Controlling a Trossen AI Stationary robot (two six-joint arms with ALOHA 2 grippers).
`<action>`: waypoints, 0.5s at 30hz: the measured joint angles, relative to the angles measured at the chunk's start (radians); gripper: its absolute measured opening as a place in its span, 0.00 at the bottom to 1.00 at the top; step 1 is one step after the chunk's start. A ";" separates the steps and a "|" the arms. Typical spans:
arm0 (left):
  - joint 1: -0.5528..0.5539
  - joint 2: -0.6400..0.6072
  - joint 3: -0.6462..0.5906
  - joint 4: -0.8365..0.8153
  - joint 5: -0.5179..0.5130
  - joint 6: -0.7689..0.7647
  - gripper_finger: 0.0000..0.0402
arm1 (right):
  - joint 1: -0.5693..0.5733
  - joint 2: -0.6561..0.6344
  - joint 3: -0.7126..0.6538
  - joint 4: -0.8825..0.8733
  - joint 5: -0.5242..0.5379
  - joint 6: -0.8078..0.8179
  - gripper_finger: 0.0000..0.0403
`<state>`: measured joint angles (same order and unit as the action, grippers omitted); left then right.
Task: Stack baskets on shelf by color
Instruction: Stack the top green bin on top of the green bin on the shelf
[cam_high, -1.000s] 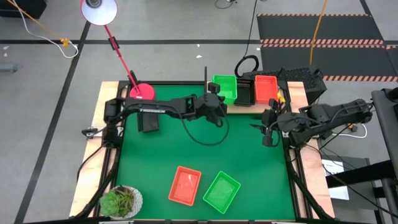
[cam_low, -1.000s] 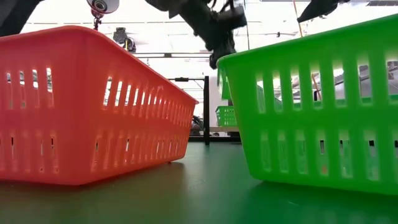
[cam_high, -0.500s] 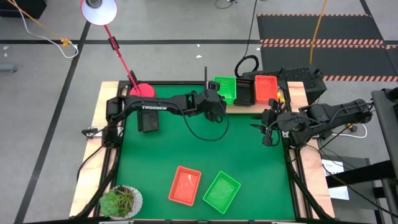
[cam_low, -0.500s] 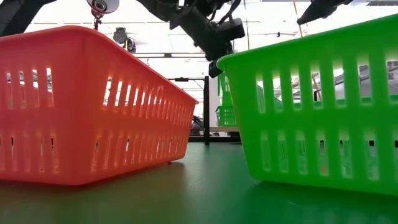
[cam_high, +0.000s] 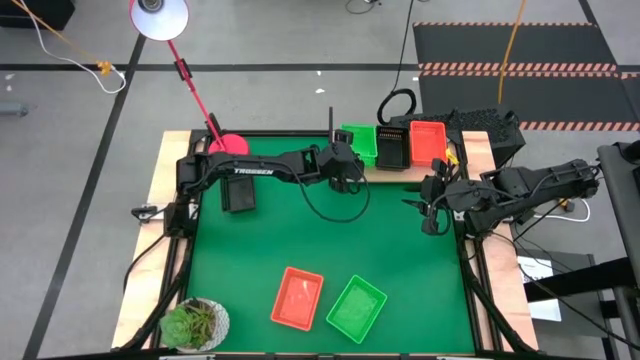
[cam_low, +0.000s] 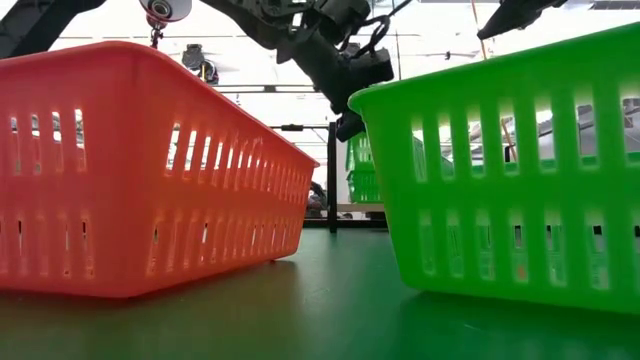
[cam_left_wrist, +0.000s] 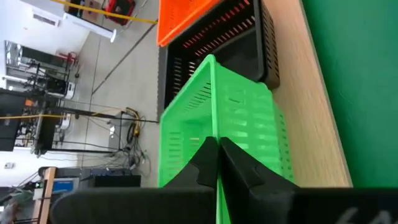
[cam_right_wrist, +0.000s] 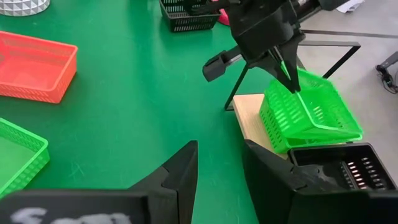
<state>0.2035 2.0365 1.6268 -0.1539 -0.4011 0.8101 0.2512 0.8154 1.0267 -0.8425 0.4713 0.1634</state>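
Note:
On the light wooden shelf (cam_high: 400, 172) at the table's far right stand a green basket (cam_high: 362, 140), a black basket (cam_high: 393, 148) and an orange-red basket (cam_high: 427, 142), side by side. My left gripper (cam_high: 345, 166) is shut on another green one, which is tilted over the first. My right gripper (cam_high: 428, 205) hovers open over the mat's right edge, near the shelf, touching nothing. One more orange-red basket (cam_high: 298, 298) and one more green basket (cam_high: 357, 307) lie flat on the mat near its near edge. My left gripper pinches the green basket's rim (cam_left_wrist: 214, 134) on the side facing the arm, one finger inside the wall and one outside. The fingers (cam_right_wrist: 287, 70) come slanting down from above. The basket is tipped up, its held side raised and its opposite lower edge (cam_right_wrist: 292, 146) on the green basket that stands on the shelf.
A round red lamp base (cam_high: 230, 147) with its slanted stem stands at the mat's far left. A potted plant (cam_high: 195, 323) sits at the near left corner. A thin black post (cam_right_wrist: 292, 45) rises beside the shelf. The middle of the green mat (cam_high: 300, 230) is bare.
My left gripper has drawn a little toward the table's far-left and come down, staying shut on the green basket. The basket has come down with it, and its lower edge now rests on the green basket that stands on the shelf.

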 joint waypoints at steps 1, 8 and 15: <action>0.001 0.004 0.000 0.003 -0.001 0.000 0.02 | 0.000 0.000 0.000 0.000 0.000 -0.004 0.29; 0.006 0.010 0.000 -0.002 -0.002 -0.006 0.03 | 0.000 0.000 0.000 0.000 0.000 -0.010 0.29; 0.010 0.010 0.000 -0.017 -0.001 -0.030 0.07 | 0.000 0.000 0.000 0.000 0.000 -0.010 0.29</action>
<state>0.2138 2.0468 1.6268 -0.1708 -0.4019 0.7805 0.2512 0.8154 1.0264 -0.8425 0.4712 0.1532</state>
